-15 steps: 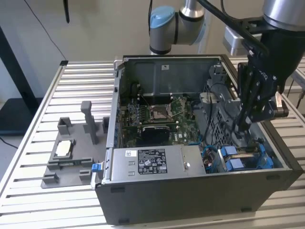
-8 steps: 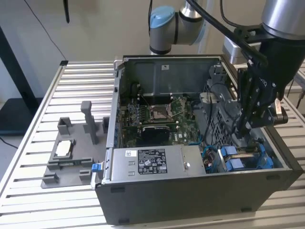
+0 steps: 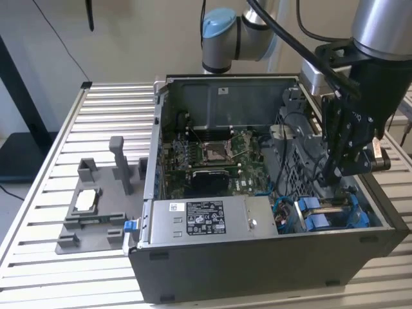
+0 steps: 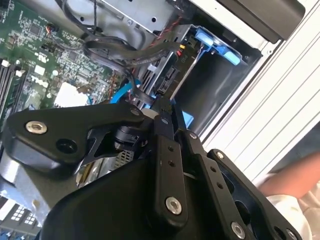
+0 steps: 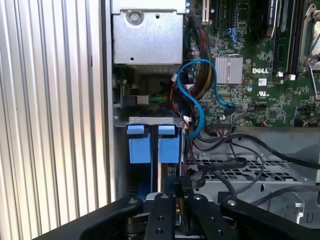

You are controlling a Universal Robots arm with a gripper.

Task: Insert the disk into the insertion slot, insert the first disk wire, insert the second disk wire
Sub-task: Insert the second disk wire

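Observation:
Inside the open computer case, the insertion slot (image 3: 331,215) is a grey cage with blue clips at the corner on the exterior view's right. The disk (image 5: 169,147) stands edge-on in the insertion slot (image 5: 150,120), its blue bracket tabs showing. My gripper (image 3: 331,177) reaches down into the case right beside that cage. In both wrist views the fingers (image 5: 165,210) are pressed together on the plug of a black disk wire (image 5: 186,183), whose cable (image 5: 220,165) trails off over the perforated metal. My gripper (image 4: 165,107) holds the plug close to the disk's connector end (image 4: 167,80).
The green motherboard (image 3: 219,154) fills the case floor, with the labelled silver power-supply box (image 3: 206,219) at the front. A blue cable (image 5: 197,105) and bundled wires hang near the cage. A grey fixture (image 3: 96,212) sits on the slatted table. A person's hand (image 4: 295,187) is at the table edge.

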